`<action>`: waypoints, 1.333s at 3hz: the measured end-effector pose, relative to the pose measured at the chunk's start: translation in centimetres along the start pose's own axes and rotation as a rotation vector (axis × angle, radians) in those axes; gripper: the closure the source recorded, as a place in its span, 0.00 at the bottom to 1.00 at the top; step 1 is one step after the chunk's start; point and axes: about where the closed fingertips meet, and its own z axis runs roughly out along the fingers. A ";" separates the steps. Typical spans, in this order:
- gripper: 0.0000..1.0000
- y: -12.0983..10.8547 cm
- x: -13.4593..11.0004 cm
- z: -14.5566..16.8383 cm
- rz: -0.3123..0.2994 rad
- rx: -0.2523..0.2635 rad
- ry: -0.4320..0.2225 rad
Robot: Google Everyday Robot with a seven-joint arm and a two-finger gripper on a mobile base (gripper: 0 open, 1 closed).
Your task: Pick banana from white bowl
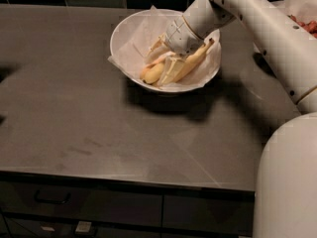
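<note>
The banana is a soft, curved yellow shape. It lies in the white bowl, on a crumpled white paper sheet whose corners poke over the rim. The bowl is wide, round and smooth, and stands near the far edge of the dull grey, scuffed table. The gripper is inside the bowl, down on the banana; its jaws are partly open, but I cannot tell whether they hold it. The smooth white arm reaches in from the near right side.

Jaws in paper-lined white bowl.
</note>
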 end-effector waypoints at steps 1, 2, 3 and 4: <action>0.81 0.3 0.2 -0.5 0.020 0.019 0.021; 1.00 0.7 0.5 -2.2 0.060 0.073 0.065; 1.00 0.9 0.0 -6.1 0.113 0.176 0.136; 1.00 1.2 -2.1 -11.2 0.138 0.320 0.194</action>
